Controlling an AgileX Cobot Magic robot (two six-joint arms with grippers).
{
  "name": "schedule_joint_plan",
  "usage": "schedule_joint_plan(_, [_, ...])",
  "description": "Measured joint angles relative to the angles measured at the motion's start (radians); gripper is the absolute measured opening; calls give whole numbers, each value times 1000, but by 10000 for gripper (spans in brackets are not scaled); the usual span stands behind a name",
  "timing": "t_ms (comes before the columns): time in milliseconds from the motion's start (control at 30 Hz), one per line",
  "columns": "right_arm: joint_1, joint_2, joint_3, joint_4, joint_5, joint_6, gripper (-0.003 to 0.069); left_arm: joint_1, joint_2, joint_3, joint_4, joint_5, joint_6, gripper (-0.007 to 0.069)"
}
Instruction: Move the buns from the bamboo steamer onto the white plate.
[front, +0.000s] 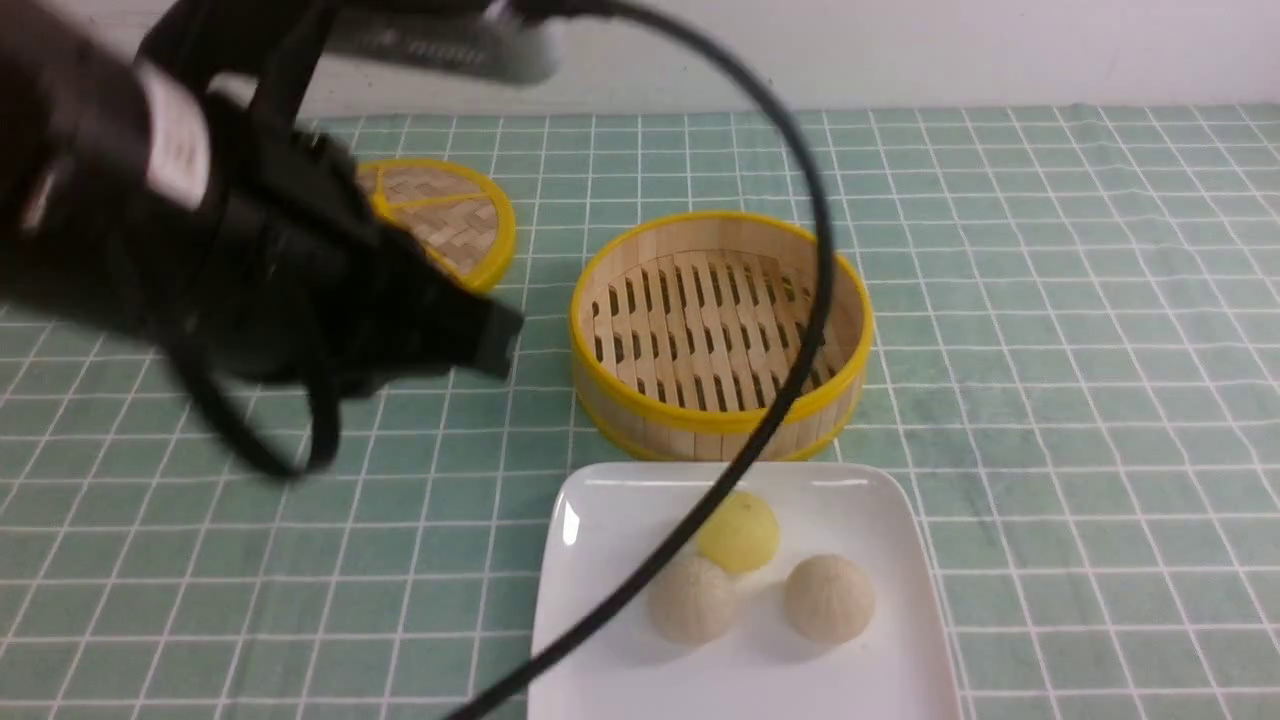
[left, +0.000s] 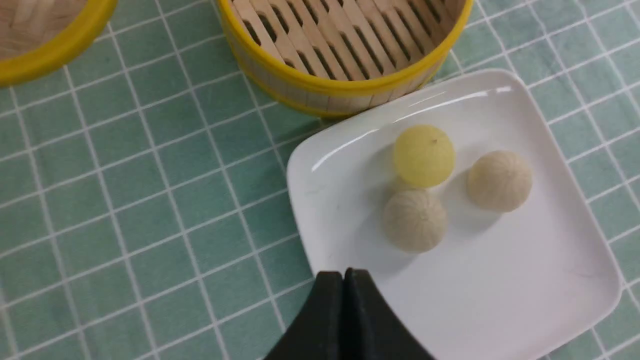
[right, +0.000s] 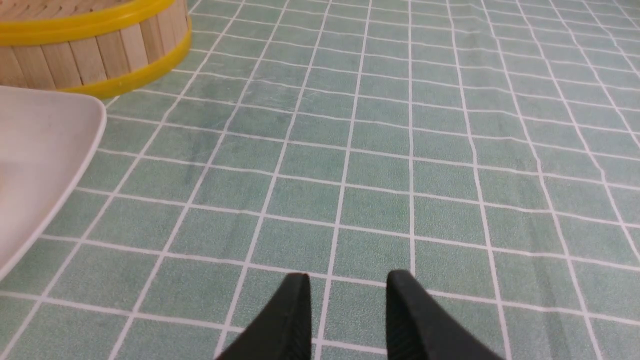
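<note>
Resting on the white plate (left: 525, 280), three buns (left: 424, 156), near the left end effector (left: 344, 273), pressed together, empty

Front cam: high, facing forward over tablecloth (front: 1050, 300). Left wrist: close, looking down on white plate (left: 500, 280), bamboo steamer (left: 340, 87). Right wrist: low, oblique; shares their edges.

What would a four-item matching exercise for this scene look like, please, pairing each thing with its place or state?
Column A
1. yellow bun
2. bamboo steamer
3. woven lid
4. left claw

Column B
a. shut, holding nothing
b. empty, just behind the plate
c. on the white plate, beside two beige buns
d. lying flat, to the steamer's left

Pairs: 1-c, 2-b, 3-d, 4-a
</note>
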Motion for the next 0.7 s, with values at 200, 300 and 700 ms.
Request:
schedule_joint_plan(200, [0, 0, 0, 0, 0, 0, 240, 0, -277, 422, -12, -407, -152, 1])
schedule_joint_plan(300, [0, 0, 0, -1, 0, 0, 240, 0, -406, 580, -8, -546, -207, 4])
schedule_joint_plan(700, [0, 0, 0, -1, 0, 0, 240, 0, -526, 817, 2, -533, -220, 12])
